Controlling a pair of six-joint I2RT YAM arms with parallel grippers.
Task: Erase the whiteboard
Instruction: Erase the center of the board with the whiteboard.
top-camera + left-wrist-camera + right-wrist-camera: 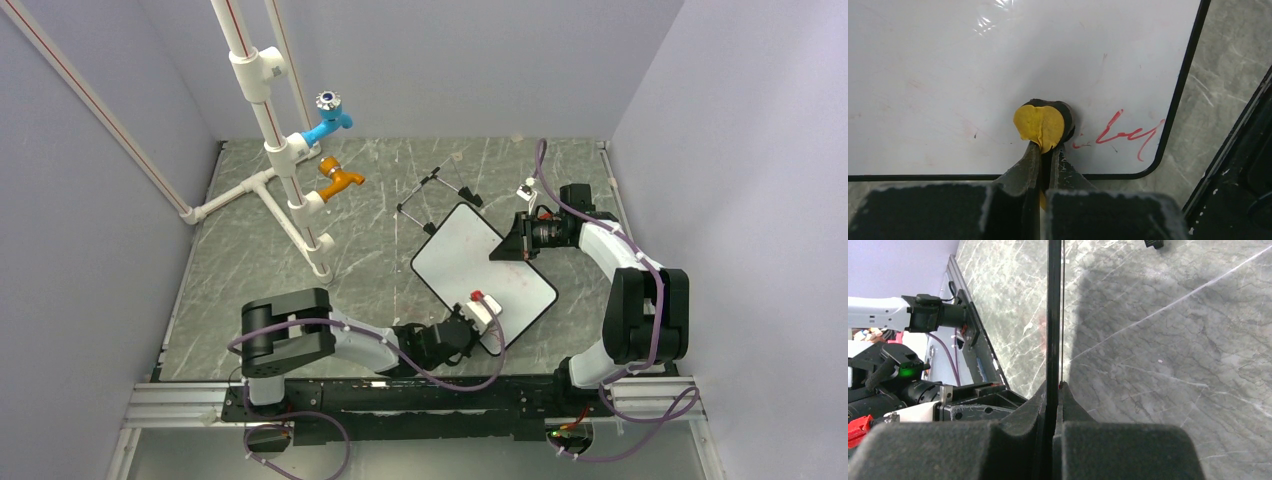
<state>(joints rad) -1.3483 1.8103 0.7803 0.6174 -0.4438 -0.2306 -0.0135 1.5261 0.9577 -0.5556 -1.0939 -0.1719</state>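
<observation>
The whiteboard (470, 262) is turned like a diamond, its far-right edge raised above the marble table. In the left wrist view the whiteboard (948, 75) is mostly wiped, with red handwriting (1128, 134) left near its rounded corner. My left gripper (1048, 147) is shut on a small yellow-black eraser (1040, 125), which presses on the board just left of that writing. From above, the left gripper (487, 322) sits over the board's near corner. My right gripper (508, 245) is shut on the board's far-right edge. That edge runs as a thin black line (1053, 315) up from the right gripper (1054, 388).
A white pipe rig (275, 160) with a blue tap (328, 122) and an orange tap (340, 180) stands at the back left. Black wire easel feet (432, 195) lie behind the board. A black rail (420, 400) runs along the near edge.
</observation>
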